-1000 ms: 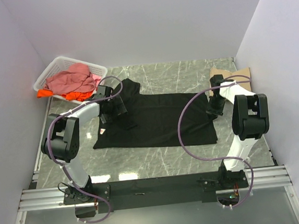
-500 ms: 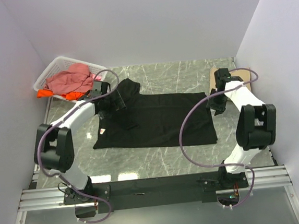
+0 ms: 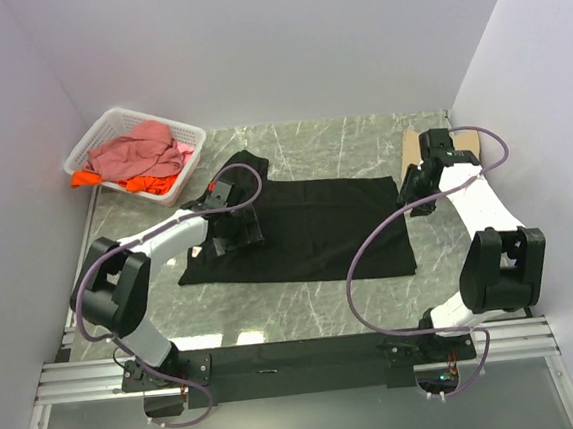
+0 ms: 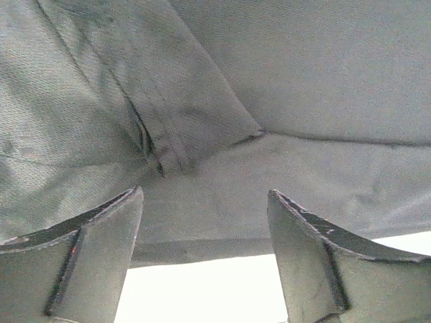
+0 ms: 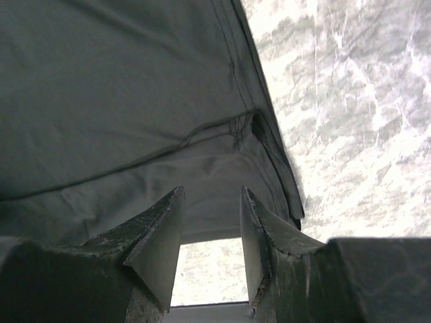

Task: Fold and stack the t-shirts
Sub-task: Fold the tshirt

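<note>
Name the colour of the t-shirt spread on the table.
The t-shirt is black; top external view shows it best.

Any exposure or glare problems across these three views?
Top external: sharp, evenly lit, only small glare patches on the marble table near its front edge. Left wrist: black t-shirt washed to grey, table strip below it blown white. Right wrist: same grey cast, marble overexposed.

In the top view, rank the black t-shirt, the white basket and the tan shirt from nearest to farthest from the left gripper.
1. Black t-shirt, right beneath the left gripper.
2. White basket, back left corner.
3. Tan shirt, far right, partly behind the right arm.
</note>
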